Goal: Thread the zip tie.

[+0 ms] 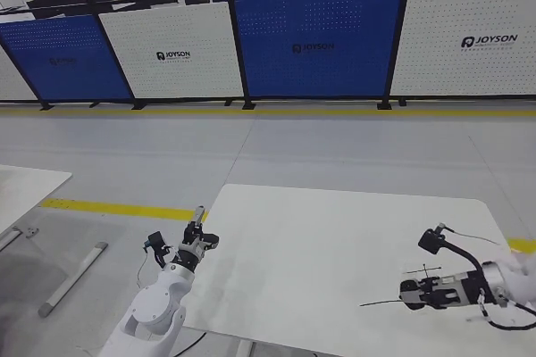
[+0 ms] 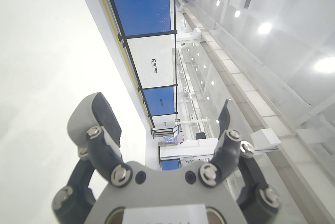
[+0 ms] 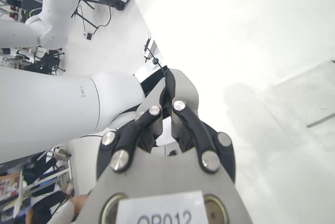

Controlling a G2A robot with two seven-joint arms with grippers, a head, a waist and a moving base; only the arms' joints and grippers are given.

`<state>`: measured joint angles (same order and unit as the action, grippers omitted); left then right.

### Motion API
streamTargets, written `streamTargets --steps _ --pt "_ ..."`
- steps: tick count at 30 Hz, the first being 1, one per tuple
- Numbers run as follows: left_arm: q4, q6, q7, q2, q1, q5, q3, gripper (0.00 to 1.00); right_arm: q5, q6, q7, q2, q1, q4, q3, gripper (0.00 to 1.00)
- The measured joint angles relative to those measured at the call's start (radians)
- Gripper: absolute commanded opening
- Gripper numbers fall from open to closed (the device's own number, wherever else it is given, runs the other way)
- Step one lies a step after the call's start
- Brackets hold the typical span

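Right gripper (image 3: 167,78) high over the near right part of the white table (image 1: 339,232), jaws pinched tight on 1 thin black zip tie (image 1: 380,303). The strap sticks out past the fingertips, above the tabletop. Farther off, at the table's left edge, left gripper (image 2: 162,99) gapes wide, holding nothing.

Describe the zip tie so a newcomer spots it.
Over the right side of the white table hangs the right gripper. The zip tie is the thin black strip pinched in it, poking toward the table's middle; the left gripper holds nothing.
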<state>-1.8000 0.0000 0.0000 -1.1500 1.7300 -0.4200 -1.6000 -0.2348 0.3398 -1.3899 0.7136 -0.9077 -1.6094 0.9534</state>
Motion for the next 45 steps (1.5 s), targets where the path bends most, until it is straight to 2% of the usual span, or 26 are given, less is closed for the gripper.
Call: streamTargets --steps 19,25,28,32,43,45 --pt "0.000 0.000 0.000 0.000 0.000 0.000 0.000 1.00 -0.007 0.000 0.023 0.002 -0.005 -0.003 -0.001 0.00" --pt "0.000 0.000 0.000 0.000 0.000 0.000 0.000 1.00 -0.106 0.000 0.072 0.007 -0.020 -0.026 0.042 0.00" --pt "0.000 0.000 0.000 0.000 0.000 0.000 0.000 1.00 -0.172 0.000 0.048 0.013 -0.025 -0.033 0.059 0.00" --pt "0.000 0.000 0.000 0.000 0.000 0.000 0.000 1.00 -0.165 -0.010 0.031 0.031 0.006 0.017 0.018 0.00" --pt "0.000 0.000 0.000 0.000 0.000 0.000 0.000 1.00 -0.165 -0.010 0.032 0.030 0.005 0.016 0.019 0.00" --pt "0.000 0.000 0.000 0.000 0.000 0.000 0.000 1.00 -0.160 -0.032 0.061 0.032 0.000 0.010 0.021 0.00"
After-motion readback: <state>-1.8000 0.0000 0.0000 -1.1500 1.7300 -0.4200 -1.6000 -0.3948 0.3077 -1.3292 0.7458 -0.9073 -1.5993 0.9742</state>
